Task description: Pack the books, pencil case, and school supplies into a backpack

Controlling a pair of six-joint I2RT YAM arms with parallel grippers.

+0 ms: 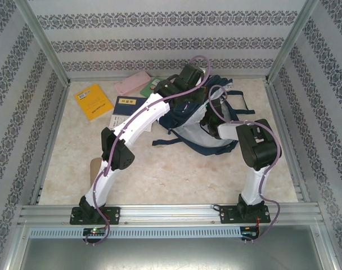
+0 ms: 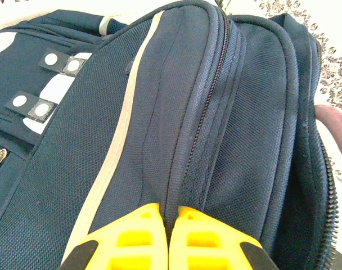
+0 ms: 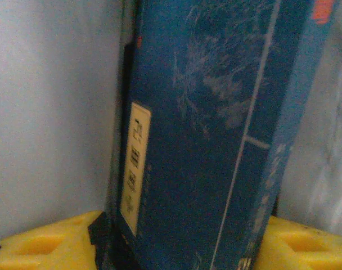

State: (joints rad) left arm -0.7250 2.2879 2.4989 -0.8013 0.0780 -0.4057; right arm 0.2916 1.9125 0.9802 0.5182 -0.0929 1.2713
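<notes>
From overhead I can't see either hand: both wrists sit over the backpack (image 1: 216, 95), and the arms hide most of its upper side. It lies toward the far middle of the worktop (image 1: 160, 180), with pale lining showing at its near end and dark straps trailing out to each side. As far as I can tell, its long axis runs roughly far to near.

On my left wrist view, the left hand (image 2: 170, 239) is clenched on a ridge of the backpack's fabric. The yellow fingers (image 2: 138, 239) are pressed together right at the zipper line, which runs straight away from them. A pale pink edge at the right border is cut off, and I can't say what it is.

On the right wrist view, the right hand (image 3: 179, 250) is grasping a navy book (image 3: 205, 135), with one finger against each side. The book's long axis points away from the hand. Pale surfaces stand close on both sides of it. The view is blurred, so I can't read the cream label on the book.

At the far left of the worktop lie a yellow book (image 1: 93, 101), the pink pencil case (image 1: 133, 82), a green book (image 1: 151, 86) and a second navy book (image 1: 129, 104), the last two partly hidden by the left arm. A tan piece (image 1: 94, 165) shows just beside that arm's lower link, half covered by it.
</notes>
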